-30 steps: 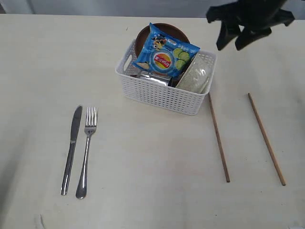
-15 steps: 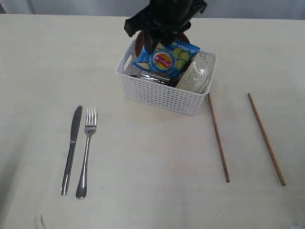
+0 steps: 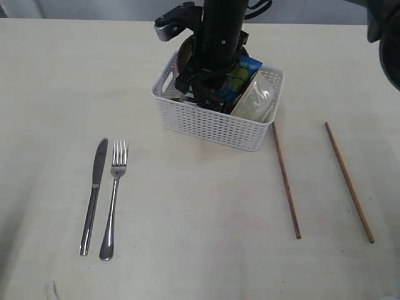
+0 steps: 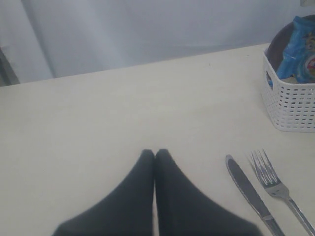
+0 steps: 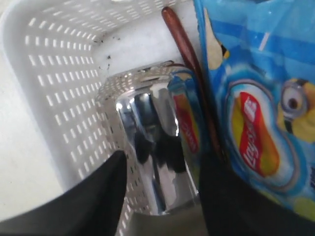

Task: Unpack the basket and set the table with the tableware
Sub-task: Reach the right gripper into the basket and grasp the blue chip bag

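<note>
The right gripper [image 5: 162,162] has its jaws partly open, one on each side of the steel cup [image 5: 152,142]. The cup lies on its side in the bottom of the basket [image 5: 54,64]. Whether either jaw actually presses on the cup cannot be told. Just beside the cup, the reddish-brown spoon [image 5: 189,59] leans along the edge of the blue chip bag [image 5: 261,98], which takes up the space next to the cup. In the exterior view this gripper [image 3: 200,87] reaches across the middle and points down into the left half of the white basket [image 3: 212,125]. The dark plate [image 3: 183,57] stands on edge at the back of the basket, and a clear plastic packet with pale contents is tipped against its right end. The left gripper [image 4: 155,153] has its jaws pressed together with nothing between them, and it hangs above bare table [image 4: 98,113]. The knife [image 4: 248,189] and fork [image 4: 275,184] are off to one side of it. In the exterior view the knife [image 3: 94,194] and fork [image 3: 112,200] lie parallel on the table [image 3: 187,250], in front of the basket and to its left. The two chopsticks [image 3: 286,181] [image 3: 349,181] lie well apart on the right, and the nearer one has its end just beside the basket's corner.
</note>
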Motion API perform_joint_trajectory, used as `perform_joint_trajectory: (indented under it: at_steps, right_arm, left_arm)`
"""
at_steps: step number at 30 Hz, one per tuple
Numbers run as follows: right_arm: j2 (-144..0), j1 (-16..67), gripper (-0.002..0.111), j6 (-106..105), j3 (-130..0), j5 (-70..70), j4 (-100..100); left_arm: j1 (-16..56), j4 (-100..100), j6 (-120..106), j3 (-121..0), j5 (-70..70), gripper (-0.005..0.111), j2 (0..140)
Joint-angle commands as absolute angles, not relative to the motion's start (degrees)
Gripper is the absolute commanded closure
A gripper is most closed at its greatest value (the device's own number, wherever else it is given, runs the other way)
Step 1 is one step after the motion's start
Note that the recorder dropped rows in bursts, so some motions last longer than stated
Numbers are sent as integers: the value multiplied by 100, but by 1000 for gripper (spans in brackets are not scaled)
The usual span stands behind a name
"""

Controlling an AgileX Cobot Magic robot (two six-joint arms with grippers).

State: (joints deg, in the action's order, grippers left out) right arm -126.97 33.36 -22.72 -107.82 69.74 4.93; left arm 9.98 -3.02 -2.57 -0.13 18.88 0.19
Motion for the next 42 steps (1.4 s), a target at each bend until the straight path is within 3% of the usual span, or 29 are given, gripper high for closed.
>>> perform_joint_trajectory:
  at_steps: [1, 11, 18, 42]
  right_arm:
    - [-12815, 3356, 63, -2402, -10822, 6899, 456]
    - [-12979, 3356, 67, -2402, -10811, 6598, 404]
    - [-13092, 3356, 107, -2449, -10811, 6599, 395]
    - [-12446, 3356, 109, -2526, -10889, 6364, 285]
  left_arm:
    - [984, -292, -255, 0, 1845, 107, 0]
    - [984, -292, -255, 0, 1845, 107, 0]
    - [984, -292, -255, 0, 1845, 107, 0]
    - [984, -292, -255, 0, 1845, 107, 0]
